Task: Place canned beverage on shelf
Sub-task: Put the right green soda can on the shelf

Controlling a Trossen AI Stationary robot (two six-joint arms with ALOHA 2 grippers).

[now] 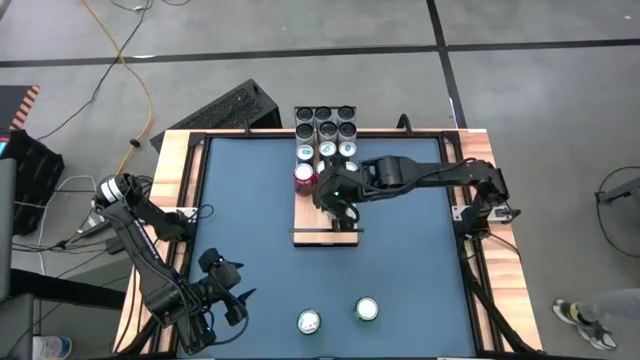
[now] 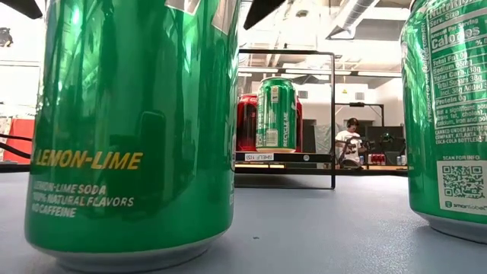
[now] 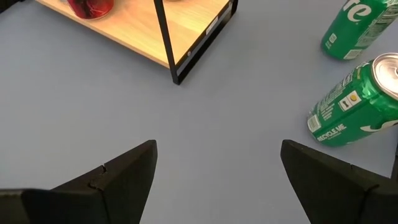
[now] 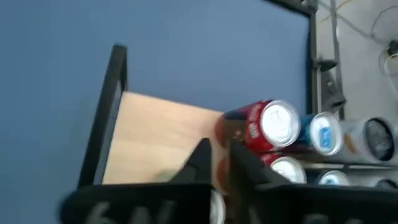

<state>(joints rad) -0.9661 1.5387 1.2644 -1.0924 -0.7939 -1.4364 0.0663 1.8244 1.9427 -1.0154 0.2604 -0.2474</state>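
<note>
The shelf [image 1: 306, 215] is a pale wood plank with black wire rails, lying in the middle of the blue table. A green can [image 2: 275, 114] stands upright on it, just in front of a red can [image 2: 246, 122]; the low view shows nothing touching the green can. In the high view my right arm hides it. The red can also shows in the high view [image 1: 304, 175]. My right gripper [image 4: 219, 148] hovers over the plank with its fingers nearly together, empty. My left gripper [image 3: 216, 158] is open and empty near the table's front left, also seen in the high view [image 1: 226, 292].
Two more green cans [image 1: 309, 322] [image 1: 367, 309] stand upright near the front edge, right of my left gripper. Several cans [image 1: 327, 150] stand at the shelf's far end, with a dark rack of cans [image 1: 325, 120] beyond it. A person [image 2: 350, 141] sits in the room behind.
</note>
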